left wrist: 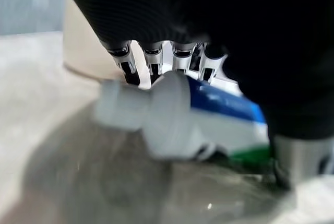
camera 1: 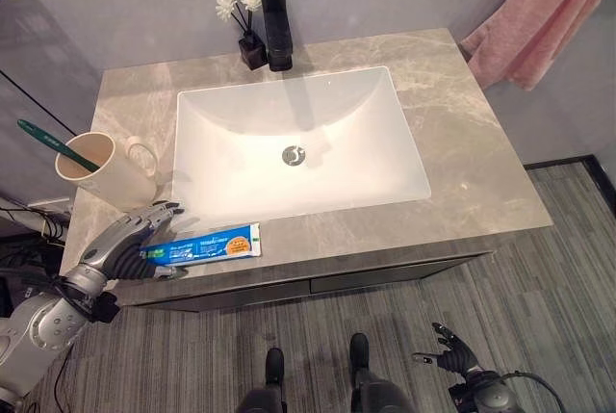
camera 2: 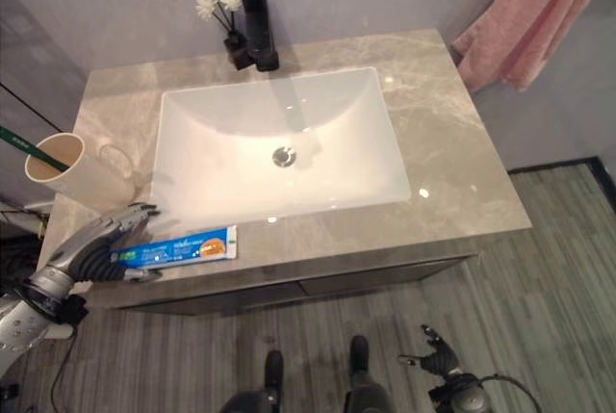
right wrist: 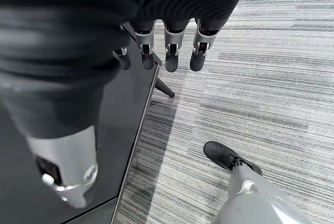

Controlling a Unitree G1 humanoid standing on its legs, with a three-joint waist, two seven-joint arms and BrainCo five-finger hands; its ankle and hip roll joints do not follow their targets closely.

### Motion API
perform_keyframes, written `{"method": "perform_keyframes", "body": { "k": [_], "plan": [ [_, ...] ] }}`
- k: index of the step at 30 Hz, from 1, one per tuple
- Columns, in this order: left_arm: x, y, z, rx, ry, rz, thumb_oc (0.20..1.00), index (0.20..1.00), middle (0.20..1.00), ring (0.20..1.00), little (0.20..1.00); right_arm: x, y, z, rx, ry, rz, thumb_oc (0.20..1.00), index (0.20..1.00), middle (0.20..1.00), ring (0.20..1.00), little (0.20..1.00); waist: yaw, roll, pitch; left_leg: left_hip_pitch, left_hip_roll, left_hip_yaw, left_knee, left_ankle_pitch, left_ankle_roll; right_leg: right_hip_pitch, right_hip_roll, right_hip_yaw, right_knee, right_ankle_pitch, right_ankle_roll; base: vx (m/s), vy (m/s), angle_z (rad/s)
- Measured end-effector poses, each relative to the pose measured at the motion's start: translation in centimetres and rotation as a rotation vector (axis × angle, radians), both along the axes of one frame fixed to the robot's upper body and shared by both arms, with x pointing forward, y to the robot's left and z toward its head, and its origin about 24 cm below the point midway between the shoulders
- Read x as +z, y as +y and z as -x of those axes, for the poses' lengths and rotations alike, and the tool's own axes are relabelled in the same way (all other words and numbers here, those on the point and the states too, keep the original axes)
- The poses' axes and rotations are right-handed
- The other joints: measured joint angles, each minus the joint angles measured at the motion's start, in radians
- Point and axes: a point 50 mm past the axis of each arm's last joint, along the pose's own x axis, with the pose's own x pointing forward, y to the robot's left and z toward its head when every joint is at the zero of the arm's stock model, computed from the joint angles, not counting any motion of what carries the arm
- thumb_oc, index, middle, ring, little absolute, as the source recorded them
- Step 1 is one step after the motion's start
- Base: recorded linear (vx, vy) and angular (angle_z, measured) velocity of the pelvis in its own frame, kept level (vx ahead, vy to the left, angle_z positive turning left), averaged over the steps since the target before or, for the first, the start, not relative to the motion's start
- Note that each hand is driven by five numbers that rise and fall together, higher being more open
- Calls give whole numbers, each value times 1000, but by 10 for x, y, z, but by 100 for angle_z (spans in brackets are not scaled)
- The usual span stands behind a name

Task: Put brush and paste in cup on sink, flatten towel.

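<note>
A blue and white toothpaste tube [camera 1: 214, 244] lies flat on the counter's front left strip, cap pointing left. My left hand [camera 1: 130, 243] straddles its cap end, with straight fingers [left wrist: 155, 65] on the far side and the thumb on the near side, open. The white cap [left wrist: 128, 110] shows close up in the left wrist view. A cream mug [camera 1: 104, 174] stands just behind the hand with a green toothbrush [camera 1: 50, 141] leaning in it. A pink towel [camera 1: 539, 9] hangs bunched on the wall at the far right. My right hand [camera 1: 450, 353] hangs low over the floor, open.
A white basin [camera 1: 298, 143] fills the middle of the grey marble counter [camera 1: 462, 143]. A black tap [camera 1: 274, 13] and a small black vase of white flowers [camera 1: 245, 23] stand behind it. The counter's front edge runs just below the tube.
</note>
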Motion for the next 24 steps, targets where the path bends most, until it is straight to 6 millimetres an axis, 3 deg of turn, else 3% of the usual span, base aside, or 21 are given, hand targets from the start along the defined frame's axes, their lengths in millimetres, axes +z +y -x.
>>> {"method": "perform_keyframes", "body": {
  "k": [7, 11, 15, 19, 24],
  "plan": [
    [1, -6, -26, -34, -138, -134, 200, 200, 200, 200, 200, 3, -2, -6, -16, -44, 29, 1000, 1000, 1000, 1000, 1000, -13, -18, -19, 12, 0, 5, 0, 0, 0, 9, 0, 4, 0, 1, -1, 31, 6, -2],
    [-27, -14, -29, -25, -67, -111, 200, 200, 200, 200, 200, -4, -10, 1, -65, -5, 65, 1000, 1000, 1000, 1000, 1000, -40, -16, -45, 41, 1, 23, -4, -10, 5, 34, 1, 21, -1, -3, 4, 37, -3, -11],
    [-37, -21, -29, -33, -47, -86, 200, 200, 200, 200, 200, -15, -23, 21, -135, 86, 114, 1000, 1000, 1000, 1000, 1000, -54, -6, -57, 62, 1, 30, -3, -14, 7, 46, 1, 24, -1, -5, 4, 39, -10, -7],
    [-49, -29, -26, -33, -18, -70, 200, 200, 200, 200, 200, -24, -42, 47, -409, 160, 101, 1000, 1000, 1000, 1000, 1000, -55, 5, -85, 80, 1, 34, -5, -18, 7, 62, 2, 27, -1, -7, 6, 19, -8, -1],
    [-49, -30, -24, -20, -24, -68, 200, 200, 200, 200, 200, -18, -59, 52, -666, 80, 53, 1000, 1000, 1000, 1000, 1000, -59, -7, -93, 101, 3, 41, -6, -19, 7, 79, 4, 36, -1, -10, 7, 12, -9, -3]
  ]
}}
